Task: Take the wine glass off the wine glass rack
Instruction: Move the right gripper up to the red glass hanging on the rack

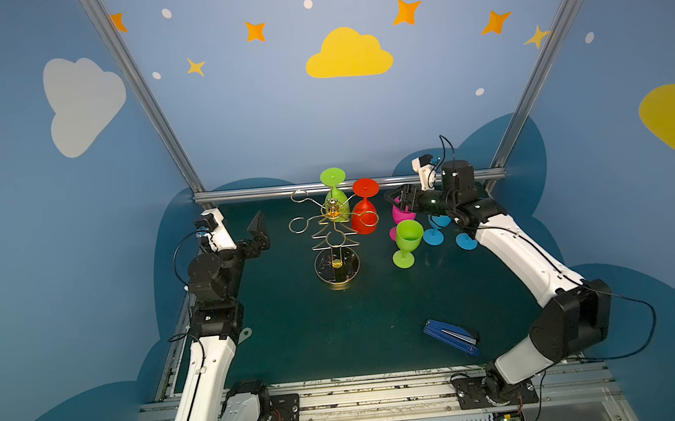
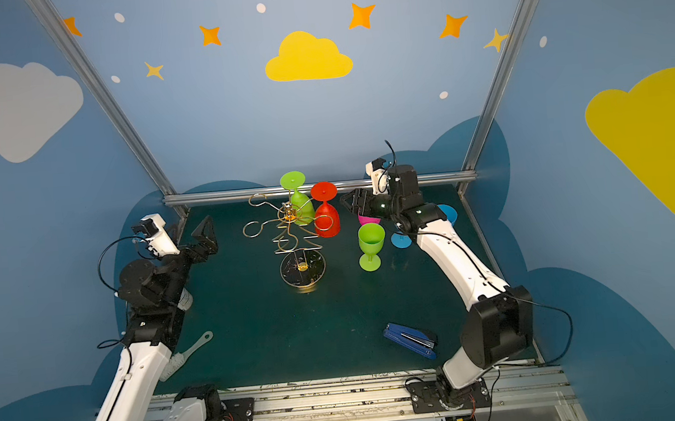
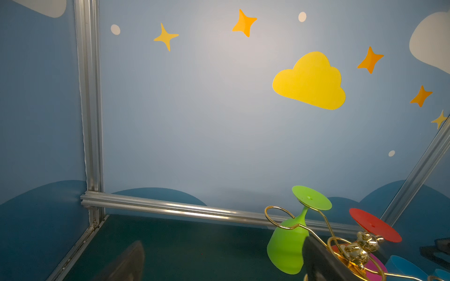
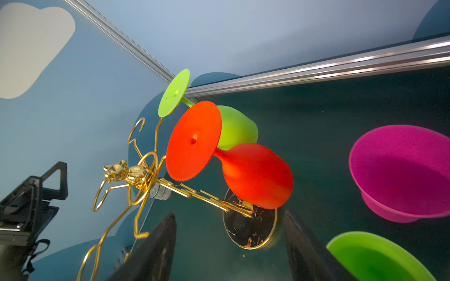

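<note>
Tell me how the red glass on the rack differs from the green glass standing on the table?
The red wine glass hangs upside down, foot up, on the wine glass rack; the green wine glass stands upright on the table, apart from the rack. One is red, the other green. Both share the same shape: bowl, stem, round foot.

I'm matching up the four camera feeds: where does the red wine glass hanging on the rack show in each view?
In a top view: red wine glass, near centre, hung upside down.
In a top view: likewise near centre.
Left wrist: its round foot and part of its bowl show.
Right wrist: whole glass, close up, mid-picture.
Shared landmark: hanging green glass beside it.
</note>
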